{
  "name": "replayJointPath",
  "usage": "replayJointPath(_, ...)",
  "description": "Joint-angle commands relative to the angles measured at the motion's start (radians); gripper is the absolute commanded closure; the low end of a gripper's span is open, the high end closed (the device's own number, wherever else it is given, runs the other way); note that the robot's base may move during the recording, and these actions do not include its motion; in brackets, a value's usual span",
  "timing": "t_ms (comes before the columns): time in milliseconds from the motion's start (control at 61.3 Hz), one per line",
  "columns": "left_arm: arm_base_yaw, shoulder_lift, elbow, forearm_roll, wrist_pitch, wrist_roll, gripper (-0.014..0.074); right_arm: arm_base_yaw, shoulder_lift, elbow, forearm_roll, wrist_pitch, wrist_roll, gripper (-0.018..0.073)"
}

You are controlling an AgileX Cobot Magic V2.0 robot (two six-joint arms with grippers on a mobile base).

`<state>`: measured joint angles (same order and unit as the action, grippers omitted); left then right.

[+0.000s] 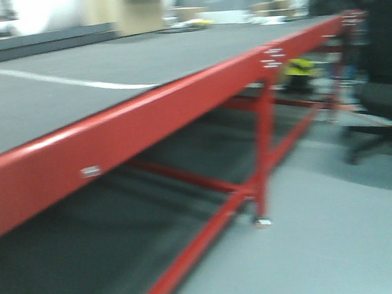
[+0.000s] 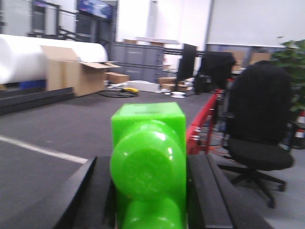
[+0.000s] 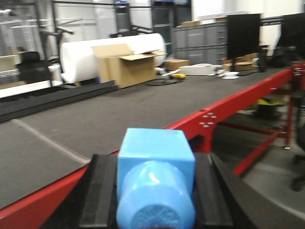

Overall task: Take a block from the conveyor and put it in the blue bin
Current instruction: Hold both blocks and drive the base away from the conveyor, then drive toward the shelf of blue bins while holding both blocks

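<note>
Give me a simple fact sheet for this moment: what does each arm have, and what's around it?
Left tool: shut on a green block
Right tool: shut on a blue block
Conveyor: dark grey belt crossed by a white line, on a red frame
Loose blocks on belt: none visible
Blue bin: not in any view
Background: black office chair, open cardboard box, big white roll
Picture quality: front view blurred
</note>
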<state>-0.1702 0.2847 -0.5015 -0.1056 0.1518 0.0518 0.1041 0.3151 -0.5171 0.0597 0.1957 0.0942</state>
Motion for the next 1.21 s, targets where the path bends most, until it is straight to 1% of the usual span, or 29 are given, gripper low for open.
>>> replayJointPath(0, -0.004, -0.004, -0.001, 0.001, -0.02, -0.001, 0.0707, -0.001, -0.001, 0.002, -0.009, -0.024, -0.007, 0.0721)
replayJointPath(1191, -0.004, -0.004, -0.001, 0.001, -0.018, -0.001, 0.0707, -0.001, -0.001, 0.002, -0.009, -0.024, -0.007, 0.0721)
